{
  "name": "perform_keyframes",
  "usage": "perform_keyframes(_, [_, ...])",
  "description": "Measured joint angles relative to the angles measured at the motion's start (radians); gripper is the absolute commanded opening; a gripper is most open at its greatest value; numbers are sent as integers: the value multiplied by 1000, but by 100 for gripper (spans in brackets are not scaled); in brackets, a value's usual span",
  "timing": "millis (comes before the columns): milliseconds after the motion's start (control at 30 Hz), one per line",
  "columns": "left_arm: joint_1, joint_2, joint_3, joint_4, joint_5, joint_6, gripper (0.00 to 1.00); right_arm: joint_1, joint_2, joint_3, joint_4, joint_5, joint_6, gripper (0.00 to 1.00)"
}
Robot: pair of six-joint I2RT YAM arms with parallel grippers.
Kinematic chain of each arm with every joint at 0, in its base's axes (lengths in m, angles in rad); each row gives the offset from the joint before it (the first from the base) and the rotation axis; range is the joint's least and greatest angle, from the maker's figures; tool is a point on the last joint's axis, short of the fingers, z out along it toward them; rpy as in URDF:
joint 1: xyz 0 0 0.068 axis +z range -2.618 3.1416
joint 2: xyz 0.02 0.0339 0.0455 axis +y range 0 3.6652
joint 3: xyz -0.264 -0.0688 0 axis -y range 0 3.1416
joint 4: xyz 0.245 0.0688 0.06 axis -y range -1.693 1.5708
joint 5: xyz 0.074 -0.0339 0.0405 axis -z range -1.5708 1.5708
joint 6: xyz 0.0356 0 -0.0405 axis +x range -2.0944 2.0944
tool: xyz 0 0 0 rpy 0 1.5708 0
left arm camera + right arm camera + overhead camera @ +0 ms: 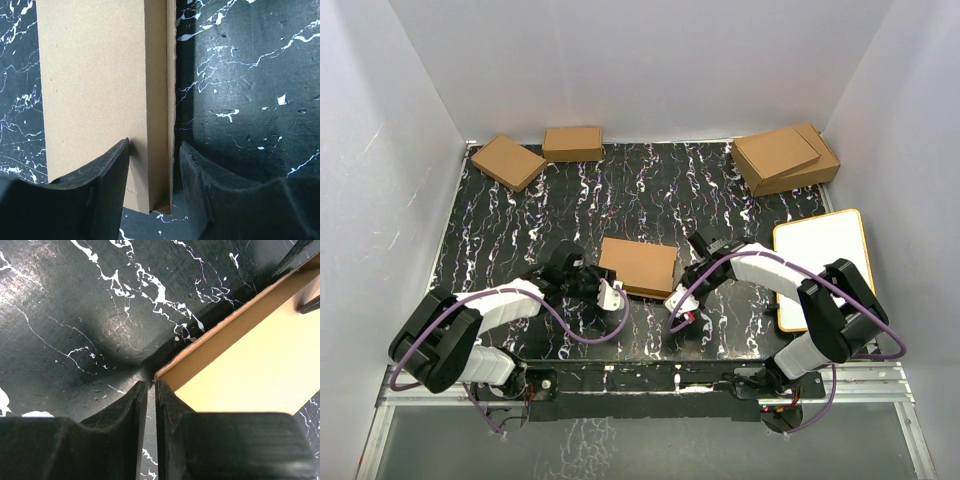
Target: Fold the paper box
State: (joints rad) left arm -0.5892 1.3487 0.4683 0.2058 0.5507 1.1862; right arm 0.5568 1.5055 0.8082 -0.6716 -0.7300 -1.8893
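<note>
The paper box [638, 266] stands as a brown cardboard box with raised side walls in the middle of the black marbled table. My left gripper [610, 292] is at its near-left corner. In the left wrist view the jaws [155, 144] straddle the box's [90, 90] side wall, one finger on the top face and one against the outer edge. My right gripper [680, 300] sits at the near-right corner. Its fingers [150, 385] are pressed almost together with nothing between them, just beside the box's [260, 360] corner.
Two small brown boxes [508, 162] [573, 143] lie at the back left. Two larger stacked brown boxes [785, 160] sit at the back right. A white board with an orange rim [820, 265] lies on the right, next to the right arm. White walls enclose the table.
</note>
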Motion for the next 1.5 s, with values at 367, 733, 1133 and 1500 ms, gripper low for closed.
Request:
perform_keyframes(367, [0, 0, 0, 0, 0, 0, 42, 29, 0, 0, 13, 24, 3, 12])
perform_keyframes(733, [0, 0, 0, 0, 0, 0, 42, 32, -1, 7, -1, 29, 14, 19])
perform_keyframes(1133, [0, 0, 0, 0, 0, 3, 42, 39, -2, 45, -36, 21, 8, 25])
perform_keyframes(1500, [0, 0, 0, -1, 1, 4, 42, 39, -1, 45, -31, 61, 11, 24])
